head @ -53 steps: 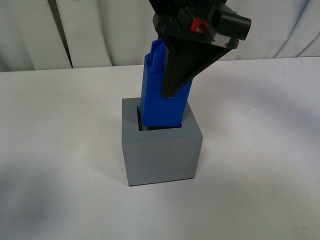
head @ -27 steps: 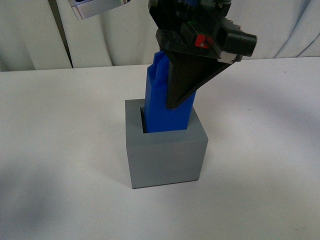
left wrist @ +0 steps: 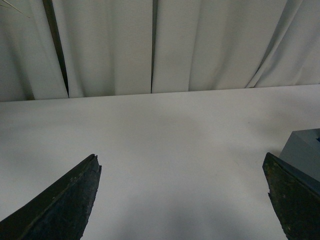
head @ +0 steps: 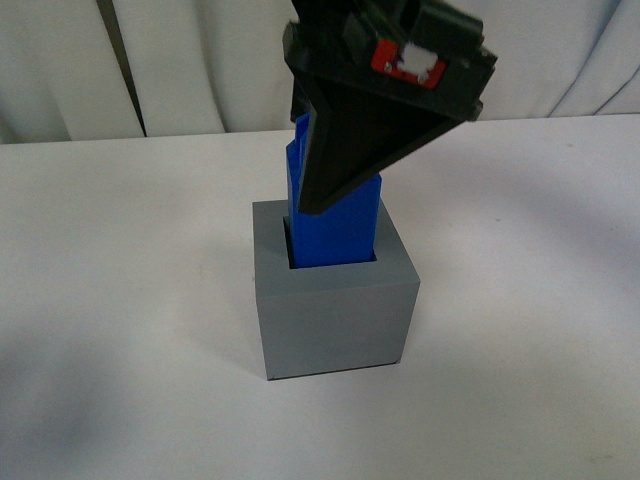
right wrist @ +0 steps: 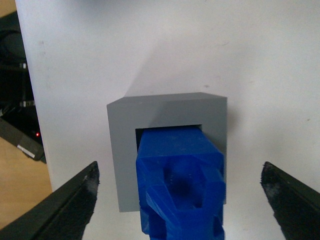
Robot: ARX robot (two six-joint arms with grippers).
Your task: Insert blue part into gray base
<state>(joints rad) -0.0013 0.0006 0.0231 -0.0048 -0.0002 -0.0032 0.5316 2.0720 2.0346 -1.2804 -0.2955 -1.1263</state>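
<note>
The blue part (head: 335, 230) stands upright in the square recess of the gray base (head: 335, 310) at the table's middle. Its upper half sticks out above the base. My right gripper (head: 325, 195) hangs over it, open; one black finger (head: 350, 150) hides the part's top in the front view. In the right wrist view the blue part (right wrist: 180, 185) sits in the base (right wrist: 122, 155) between the two wide-spread fingers (right wrist: 65, 205), untouched. My left gripper (left wrist: 182, 200) is open and empty over bare table, with a corner of the base (left wrist: 305, 150) beside one finger.
White table (head: 120, 250) all round the base. White curtains (head: 200, 60) hang behind the table's far edge. In the right wrist view the table's edge and dark equipment (right wrist: 15, 100) show to one side.
The right gripper has opened and risen off the blue part. The part has gone from tilted to upright and sunk deeper into the base, which shifted slightly right. The left arm has left the front view.
</note>
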